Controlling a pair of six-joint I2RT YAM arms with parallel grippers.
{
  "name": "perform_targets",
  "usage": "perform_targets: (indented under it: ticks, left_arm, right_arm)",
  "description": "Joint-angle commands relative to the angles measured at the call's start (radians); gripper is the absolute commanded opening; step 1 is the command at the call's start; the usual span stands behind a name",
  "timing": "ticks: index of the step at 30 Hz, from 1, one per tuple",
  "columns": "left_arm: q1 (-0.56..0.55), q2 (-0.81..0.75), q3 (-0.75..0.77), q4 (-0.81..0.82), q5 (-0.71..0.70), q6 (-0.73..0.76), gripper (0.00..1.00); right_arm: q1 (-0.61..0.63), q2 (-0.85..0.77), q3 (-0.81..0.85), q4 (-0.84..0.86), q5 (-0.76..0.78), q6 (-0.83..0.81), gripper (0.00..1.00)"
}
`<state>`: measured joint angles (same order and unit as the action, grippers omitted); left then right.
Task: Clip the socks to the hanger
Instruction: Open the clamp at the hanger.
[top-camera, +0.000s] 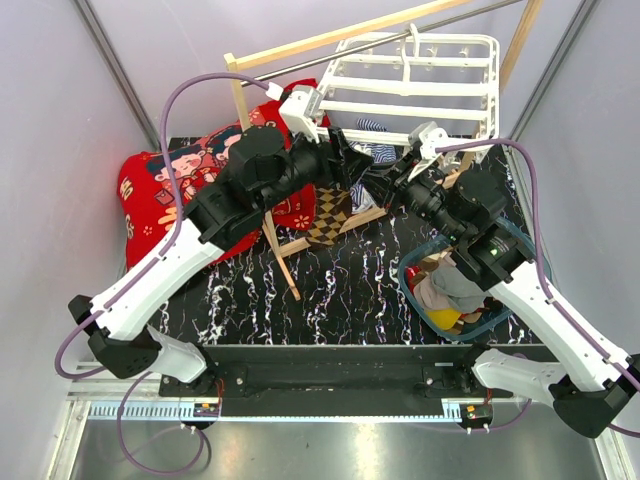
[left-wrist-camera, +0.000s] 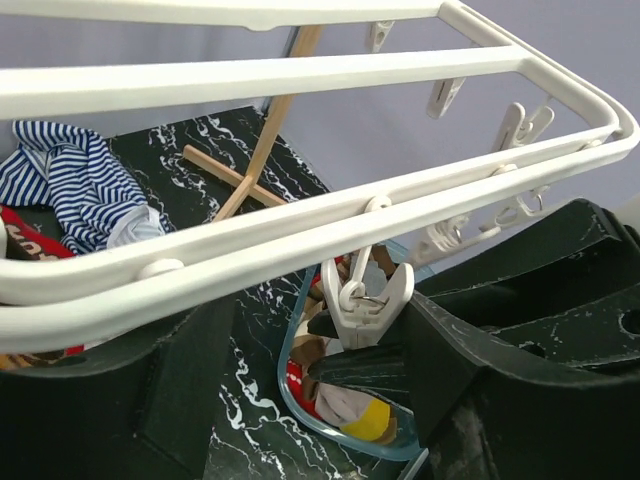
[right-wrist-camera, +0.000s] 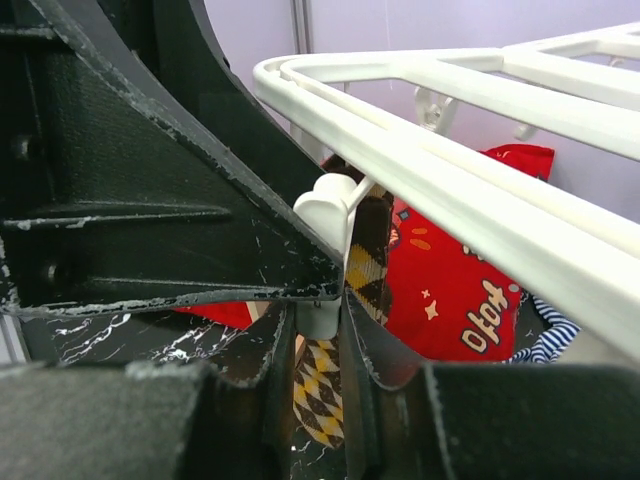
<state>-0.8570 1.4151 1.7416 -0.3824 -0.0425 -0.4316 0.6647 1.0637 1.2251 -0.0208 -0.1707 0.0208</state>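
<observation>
The white grid hanger (top-camera: 420, 75) hangs at the back right; its frame crosses the left wrist view (left-wrist-camera: 300, 235) and the right wrist view (right-wrist-camera: 450, 130). A brown-black-tan checkered sock (top-camera: 330, 215) dangles under the hanger's near corner, behind a white clip peg (right-wrist-camera: 325, 215); its top end is hidden. My right gripper (right-wrist-camera: 325, 330) is shut on that peg's lower end. The peg (left-wrist-camera: 362, 300) also hangs between my left gripper's (left-wrist-camera: 310, 380) wide-apart fingers, close to the right one (left-wrist-camera: 470, 360). The left gripper is open. Both grippers meet under the corner (top-camera: 372, 172).
A clear blue-rimmed basket (top-camera: 412, 285) with more socks (top-camera: 455, 290) stands at the right. A red printed cloth (top-camera: 160, 190) lies at the left. A blue-and-white striped cloth (left-wrist-camera: 70, 180) lies under the hanger. The wooden pole rack (top-camera: 280, 240) stands in the middle.
</observation>
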Motion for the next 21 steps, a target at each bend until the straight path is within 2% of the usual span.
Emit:
perform_targets:
  ticks: [1,21]
  left_arm:
    - [-0.004,-0.013,0.016,-0.001,-0.074,-0.002,0.70]
    - [-0.020,0.036,0.090,0.077,-0.106,-0.010,0.57]
  right_arm:
    - [0.012,-0.021,0.048,0.047,-0.036,0.008,0.00]
    - [0.012,0.013,0.033,0.045,-0.012,-0.009,0.00]
